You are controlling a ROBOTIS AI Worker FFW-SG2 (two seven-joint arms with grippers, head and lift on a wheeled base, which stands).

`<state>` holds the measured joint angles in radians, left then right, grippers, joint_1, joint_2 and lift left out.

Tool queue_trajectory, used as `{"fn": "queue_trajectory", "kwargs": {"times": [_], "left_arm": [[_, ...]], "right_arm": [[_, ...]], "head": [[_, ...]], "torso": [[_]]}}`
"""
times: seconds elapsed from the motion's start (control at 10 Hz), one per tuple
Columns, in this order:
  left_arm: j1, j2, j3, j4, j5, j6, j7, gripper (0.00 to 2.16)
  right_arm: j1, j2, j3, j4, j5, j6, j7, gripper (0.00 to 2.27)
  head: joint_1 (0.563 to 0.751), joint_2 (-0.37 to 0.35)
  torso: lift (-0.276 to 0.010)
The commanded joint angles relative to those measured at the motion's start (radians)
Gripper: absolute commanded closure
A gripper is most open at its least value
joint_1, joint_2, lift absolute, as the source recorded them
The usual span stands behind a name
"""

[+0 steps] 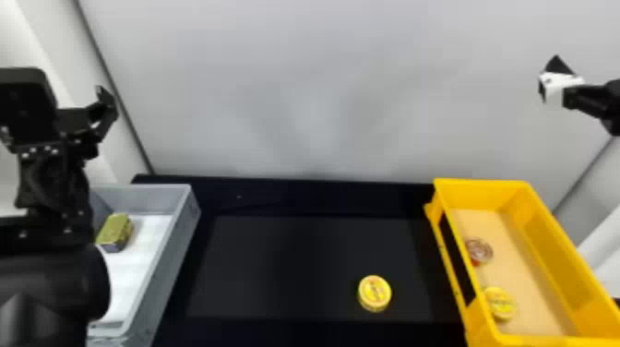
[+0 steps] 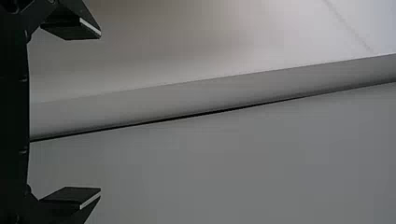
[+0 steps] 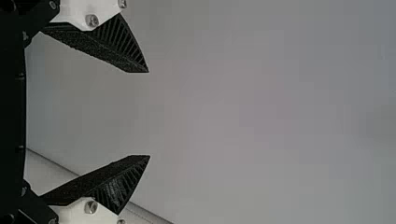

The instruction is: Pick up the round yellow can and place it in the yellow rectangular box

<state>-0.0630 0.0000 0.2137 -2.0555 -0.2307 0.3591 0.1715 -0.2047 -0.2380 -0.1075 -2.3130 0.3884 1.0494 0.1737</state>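
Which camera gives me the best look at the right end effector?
The right wrist view: both fingers of the right end effector show there, apart, with nothing between them. The head view catches it from farther off, near the right edge.

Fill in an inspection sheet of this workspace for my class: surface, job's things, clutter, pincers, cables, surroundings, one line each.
Surface: black table, with a dark grey rectangular area in the middle.
Job's things: round yellow can on the table; yellow box to its right.
Clutter: second yellow can and reddish-brown round tin in the yellow box; greenish-gold tin in the grey box at left.
Grippers: left pincer and right pincer both open, holding nothing, raised above the table's level.
Cables: nothing seen.
Surroundings: pale grey wall behind the table.
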Motion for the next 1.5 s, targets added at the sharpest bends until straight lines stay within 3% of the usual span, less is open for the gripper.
{"fn": "queue_trajectory", "kwargs": {"times": [0.0, 0.4, 0.6, 0.9, 1.2, 1.4], "left_arm": [[0.0, -0.003, 0.0, 0.0, 0.001, 0.002, -0.004, 0.1], [-0.001, -0.003, 0.0, 0.0, 0.001, 0.002, -0.01, 0.1], [-0.001, -0.003, -0.003, 0.0, 0.001, 0.003, -0.01, 0.1], [-0.001, -0.003, -0.002, 0.0, 0.001, 0.008, -0.01, 0.1], [-0.001, -0.003, -0.002, 0.0, 0.001, 0.014, -0.01, 0.1], [-0.003, -0.003, -0.002, 0.0, 0.001, 0.015, -0.012, 0.1]], "right_arm": [[0.001, 0.0, 0.002, -0.002, 0.012, -0.001, 0.012, 0.16], [0.002, 0.0, -0.001, -0.003, 0.021, -0.001, 0.043, 0.15], [-0.001, 0.008, 0.026, 0.034, 0.015, -0.03, 0.161, 0.15], [0.004, 0.011, 0.063, 0.041, 0.003, -0.069, 0.201, 0.15], [0.091, 0.025, 0.124, 0.052, -0.015, -0.198, 0.196, 0.15], [0.123, 0.025, 0.132, 0.07, -0.101, -0.224, 0.178, 0.15]], "head": [[0.694, 0.014], [0.694, 0.014], [0.694, 0.014], [0.694, 0.014], [0.694, 0.014], [0.694, 0.014]], "torso": [[-0.061], [-0.061], [-0.061], [-0.061], [-0.061], [-0.061]]}}
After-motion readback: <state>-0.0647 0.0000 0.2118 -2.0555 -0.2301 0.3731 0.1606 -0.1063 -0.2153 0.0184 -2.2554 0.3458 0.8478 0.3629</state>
